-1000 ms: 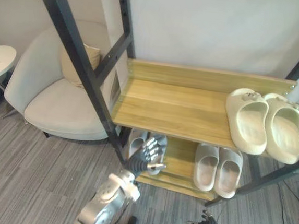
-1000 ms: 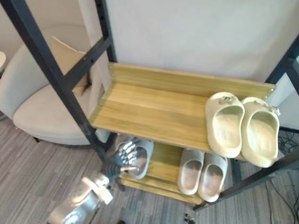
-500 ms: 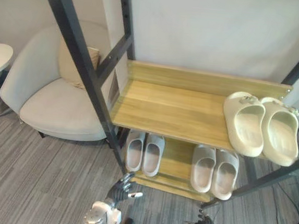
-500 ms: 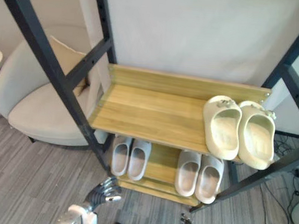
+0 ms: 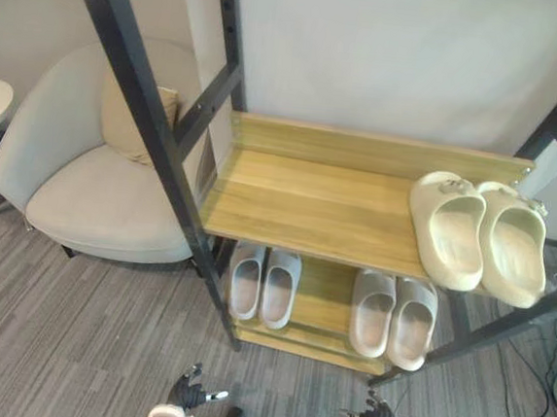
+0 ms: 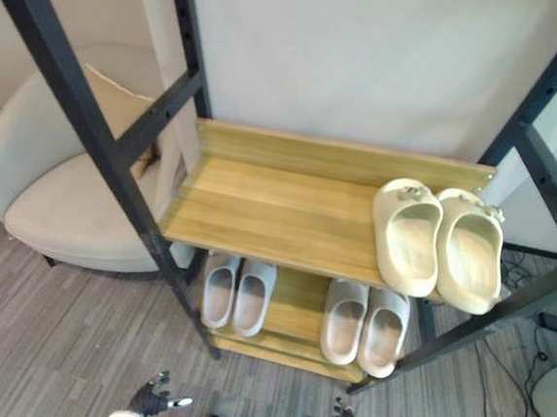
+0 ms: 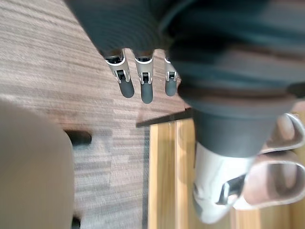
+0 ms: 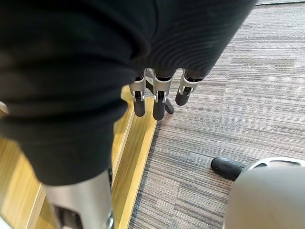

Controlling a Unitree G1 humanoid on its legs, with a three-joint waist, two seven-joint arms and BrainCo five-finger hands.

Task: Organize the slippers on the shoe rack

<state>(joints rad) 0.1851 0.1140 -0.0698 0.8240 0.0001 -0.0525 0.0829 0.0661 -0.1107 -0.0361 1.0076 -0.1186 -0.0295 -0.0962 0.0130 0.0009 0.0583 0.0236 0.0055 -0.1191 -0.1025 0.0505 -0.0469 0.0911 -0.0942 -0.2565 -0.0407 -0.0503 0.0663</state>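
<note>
— What can go wrong from here?
— Your left hand [image 5: 185,394] and right hand [image 5: 370,415] hang low in front of the shoe rack [image 5: 318,197], fingers straight, holding nothing. Raise either carelessly and you may knock the black frame [image 5: 155,129]. The cream slippers [image 5: 450,233] at the right end of the upper shelf overhang its front edge, so I judge a jolt could drop them.
— And the rest?
— The left grey pair [image 5: 247,282] and right grey pair [image 5: 373,312] lie on the rack's lower shelf [image 5: 325,291]. There is striped carpet [image 5: 73,327] in front of the rack, an armchair [image 5: 94,192] to its left and a pale wall [image 5: 390,52] behind.
</note>
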